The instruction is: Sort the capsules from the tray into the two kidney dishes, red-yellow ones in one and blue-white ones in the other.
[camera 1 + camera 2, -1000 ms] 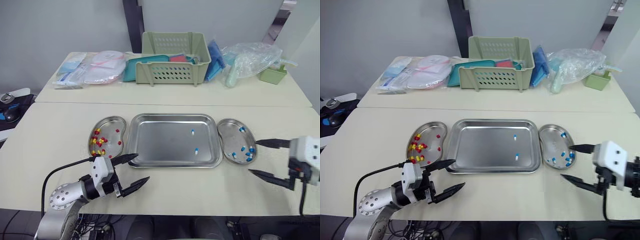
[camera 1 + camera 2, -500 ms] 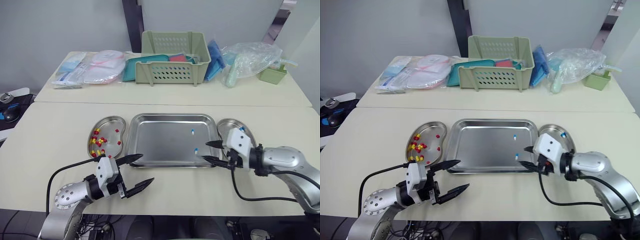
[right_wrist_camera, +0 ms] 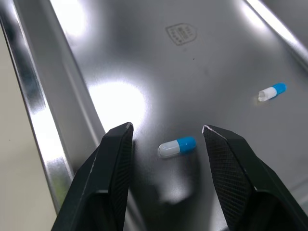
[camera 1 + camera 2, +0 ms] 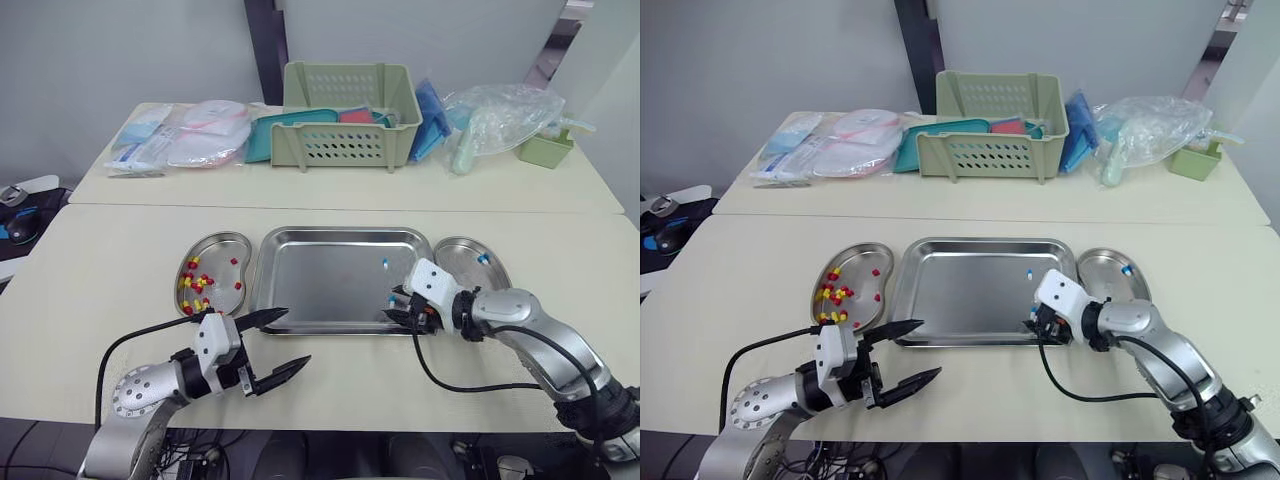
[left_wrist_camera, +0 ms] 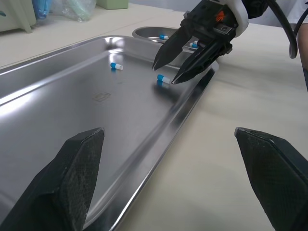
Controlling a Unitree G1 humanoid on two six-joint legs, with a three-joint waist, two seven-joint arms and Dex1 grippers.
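Your right gripper [image 3: 167, 130] is open, the blue-white capsule [image 3: 177, 147] lying between its fingers. Close off-centre and it may squirt out against the tray [image 3: 43, 125] wall beside them

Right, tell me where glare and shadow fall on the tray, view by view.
Right wrist view: two white glare patches on the tray, one close beside a finger of the right claw; a dark patch near the capsule. Left wrist view: pale streaks along the tray's floor and rim. Left eye view: even grey sheen, no hot spots.
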